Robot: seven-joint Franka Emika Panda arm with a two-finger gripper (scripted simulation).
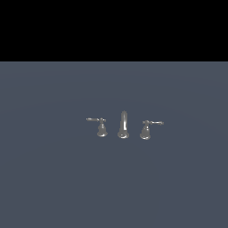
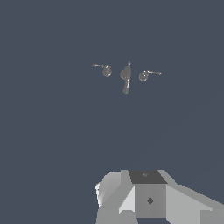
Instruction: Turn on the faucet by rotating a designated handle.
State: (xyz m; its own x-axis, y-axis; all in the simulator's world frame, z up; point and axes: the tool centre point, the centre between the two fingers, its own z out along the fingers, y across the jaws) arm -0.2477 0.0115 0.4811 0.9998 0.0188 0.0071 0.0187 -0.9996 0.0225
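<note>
Grey floor around faucet [image 1: 124, 124], twin handle [image 1: 148, 128].

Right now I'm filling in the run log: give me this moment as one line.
phase: approach not begun | handle: rod toward exterior view's left, untouched | spout: upright between handles | twin handle: untouched | gripper: fingers visible at bottom of wrist view

You had a flat, matte slate-blue ground surface [image 1: 53, 178] filling the lower part of the exterior view, plain and uniform in tone. Above it ran a solid black background band [image 1: 114, 29], meeting the surface along a straight horizontal edge across the frame.
</note>
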